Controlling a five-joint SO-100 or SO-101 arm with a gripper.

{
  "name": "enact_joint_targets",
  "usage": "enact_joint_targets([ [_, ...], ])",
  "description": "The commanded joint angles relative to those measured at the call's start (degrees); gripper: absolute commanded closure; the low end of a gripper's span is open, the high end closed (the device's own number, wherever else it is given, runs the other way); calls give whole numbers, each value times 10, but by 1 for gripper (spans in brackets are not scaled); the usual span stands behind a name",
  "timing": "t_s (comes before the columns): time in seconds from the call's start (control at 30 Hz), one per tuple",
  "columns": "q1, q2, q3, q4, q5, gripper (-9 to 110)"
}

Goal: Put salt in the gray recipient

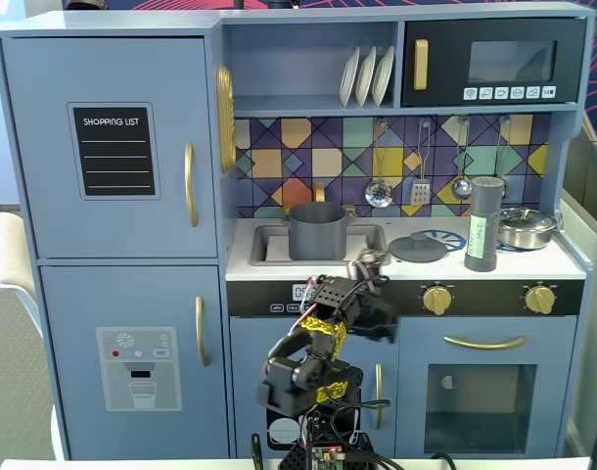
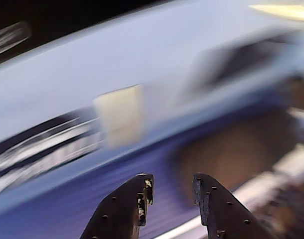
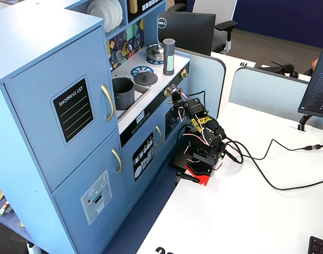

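gripper (image 2: pixel 172 191): fingers parted, holding nothing | salt (image 1: pixel 482 224): upright on the counter, above and right of the gripper, well apart | gray recipient (image 1: pixel 316 230): in the sink, above the gripper, slightly left.

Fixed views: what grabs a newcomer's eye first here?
The big pale blue toy kitchen fills a fixed view, with its colourful tiled backsplash behind the counter. On that counter the dark gray pot sits in the sink at the left and the tall salt shaker stands at the right, next to a shiny steel pan. Below them, the small black arm is folded against the cabinet front, its gripper open and empty.
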Motion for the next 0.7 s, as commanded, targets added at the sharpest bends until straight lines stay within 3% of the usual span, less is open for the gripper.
enact_joint_targets([
  [0.0, 96, -2, -69, -33, -18, 101],
  [0.1, 125, 2, -75, -142, 9, 101],
  [0.33, 140, -66, -30, -559, 46, 101],
  [0.5, 130, -127, -75, -603, 43, 101],
  [0.67, 127, -189, -133, -610, 73, 77],
])
